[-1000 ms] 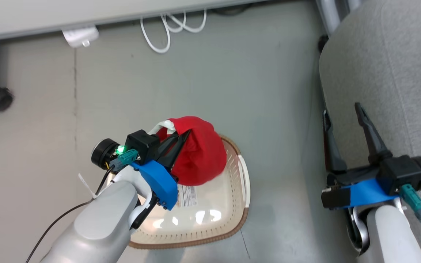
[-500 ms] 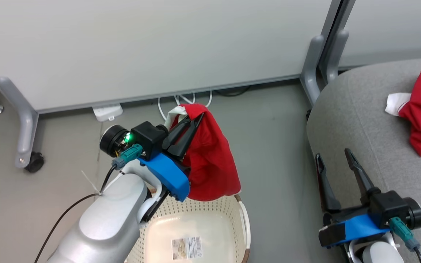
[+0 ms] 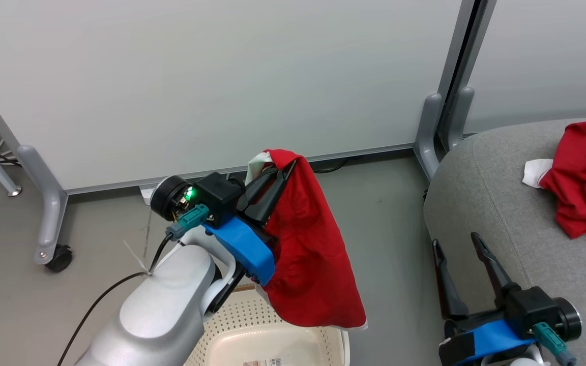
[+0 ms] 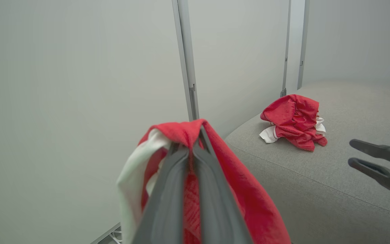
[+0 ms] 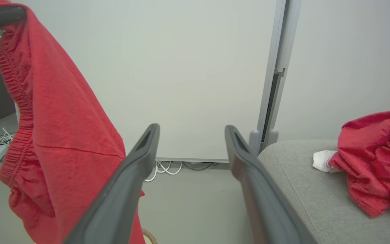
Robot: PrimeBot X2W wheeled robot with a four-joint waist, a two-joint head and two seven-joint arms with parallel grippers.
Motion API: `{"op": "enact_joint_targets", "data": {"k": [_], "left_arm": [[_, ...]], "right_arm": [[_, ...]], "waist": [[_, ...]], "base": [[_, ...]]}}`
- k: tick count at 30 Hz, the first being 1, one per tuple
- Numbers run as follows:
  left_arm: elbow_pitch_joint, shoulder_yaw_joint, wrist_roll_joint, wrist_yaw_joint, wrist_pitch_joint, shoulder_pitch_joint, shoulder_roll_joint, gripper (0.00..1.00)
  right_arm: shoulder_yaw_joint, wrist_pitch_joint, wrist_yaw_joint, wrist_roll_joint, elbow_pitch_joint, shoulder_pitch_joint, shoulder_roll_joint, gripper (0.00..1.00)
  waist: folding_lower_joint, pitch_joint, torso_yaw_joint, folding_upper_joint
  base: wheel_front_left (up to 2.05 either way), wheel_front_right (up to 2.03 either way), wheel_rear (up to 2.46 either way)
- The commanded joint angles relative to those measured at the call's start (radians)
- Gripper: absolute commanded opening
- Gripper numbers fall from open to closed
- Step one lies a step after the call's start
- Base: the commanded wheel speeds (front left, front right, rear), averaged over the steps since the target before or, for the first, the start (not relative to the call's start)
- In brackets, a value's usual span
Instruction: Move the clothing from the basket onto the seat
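The left gripper (image 3: 284,168) was found clamped on the top fold of a red garment (image 3: 313,254), which was draped over the closed jaws and hung above the cream basket (image 3: 232,317). The right gripper (image 3: 455,240) was held empty, jaws wide, beside the grey seat (image 3: 496,203). A second red garment (image 3: 585,178) was noted crumpled on that seat.

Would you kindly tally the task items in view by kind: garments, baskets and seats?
Red garments: 2, the hanging garment shut in the left gripper, and the crumpled garment lying on the seat.
Basket: 1
Seat: 1
Total: 4
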Motion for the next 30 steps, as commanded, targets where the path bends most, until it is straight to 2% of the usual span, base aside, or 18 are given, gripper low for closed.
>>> {"op": "enact_joint_targets", "data": {"k": [1, 12, 17, 23, 30], "left_arm": [[-0.003, 0.002, -0.003, 0.004, -0.004, 0.013, 0.001, 0.00], [-0.017, -0.008, -0.002, 0.010, -0.001, -0.015, 0.001, 0.00], [-0.026, -0.009, 0.003, 0.013, -0.001, -0.031, 0.003, 0.00], [-0.033, -0.016, 0.010, 0.011, -0.002, -0.051, -0.006, 0.00], [-0.039, -0.027, 0.020, 0.001, -0.003, -0.082, -0.021, 0.00]], "right_arm": [[0.006, -0.001, -0.001, 0.004, -0.006, 0.011, 0.001, 1.00], [0.150, -0.001, -0.001, -0.006, 0.003, -0.065, -0.022, 1.00], [0.256, -0.001, -0.001, -0.005, 0.030, -0.161, -0.029, 1.00], [0.353, -0.001, -0.001, -0.019, 0.120, -0.313, -0.023, 1.00], [0.409, -0.001, -0.001, -0.044, 0.270, -0.478, -0.008, 1.00]], "waist": [[0.0000, 0.000, 0.001, 0.0000], [0.0000, 0.028, 0.021, 0.0000], [0.0000, 0.055, 0.029, 0.0000], [0.0000, 0.091, 0.045, 0.0000], [0.0000, 0.140, 0.072, 0.0000]], "base": [[0.00, 0.00, 0.00], [0.00, 0.00, 0.00], [0.00, 0.00, 0.00], [0.00, 0.00, 0.00], [0.00, 0.00, 0.00]]}}
